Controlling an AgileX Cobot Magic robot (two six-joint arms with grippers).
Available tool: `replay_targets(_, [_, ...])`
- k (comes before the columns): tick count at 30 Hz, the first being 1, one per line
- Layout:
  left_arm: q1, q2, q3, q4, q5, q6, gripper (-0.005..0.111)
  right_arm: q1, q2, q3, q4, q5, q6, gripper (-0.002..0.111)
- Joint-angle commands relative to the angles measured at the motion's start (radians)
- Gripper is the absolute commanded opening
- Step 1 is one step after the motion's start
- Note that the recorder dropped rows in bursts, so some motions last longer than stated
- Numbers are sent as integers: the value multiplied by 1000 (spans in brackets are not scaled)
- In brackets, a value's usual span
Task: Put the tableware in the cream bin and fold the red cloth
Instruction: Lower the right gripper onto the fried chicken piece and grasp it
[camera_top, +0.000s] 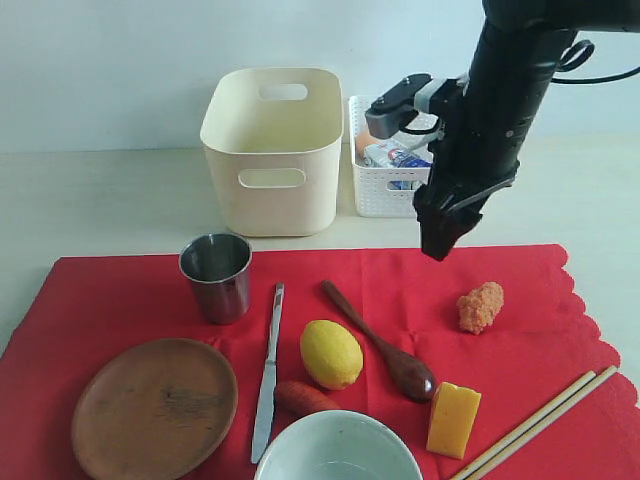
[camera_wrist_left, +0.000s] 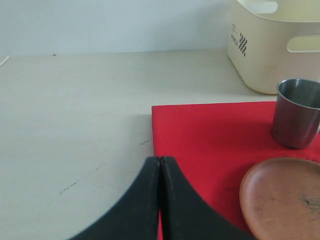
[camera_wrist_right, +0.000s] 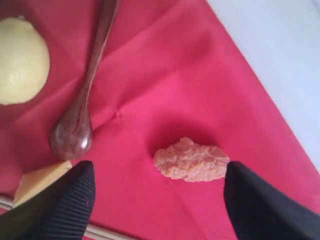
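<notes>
My right fingers (camera_wrist_right: 65, 205) stand spread wide, empty, above an orange crumbly lump (camera_wrist_right: 191, 160) on the red cloth (camera_top: 400, 280), towards its right. My left fingers (camera_wrist_left: 145, 200) are pressed together, empty, at the cloth's left edge. The cream bin (camera_top: 272, 150) stands beyond its far edge.

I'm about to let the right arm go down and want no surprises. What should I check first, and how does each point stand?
1. The right gripper is open: ok.
2. It is above tableware: not ok. It hangs over the orange crumbly morsel, with the spoon off to one side.
3. The left gripper is shut with nothing in it: ok.
4. The cream bin is upright with its mouth unblocked: ok.
5. The bin's floor is empty: cannot tell.
6. The red cloth is free to fold: not ok. The cup, plate and knife lie on it.
</notes>
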Motion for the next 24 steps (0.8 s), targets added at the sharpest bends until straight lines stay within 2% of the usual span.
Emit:
replay_targets(1, [0,-6,2,-10,-8,0,0,2,-18,43,-72,-23,-32,69])
replay_targets(11, [0,-6,2,-10,-8,0,0,2,56,59,-10,-26,-21,69])
replay_targets(15, [0,-6,2,-10,-8,0,0,2,105,59,-55,-43,-105,69])
replay_targets(21, [0,-6,2,-10,-8,0,0,2,169,59,-150,-44,-111,69])
replay_targets(24, [0,-6,2,-10,-8,0,0,2,177,59,-141,-57,-279,68])
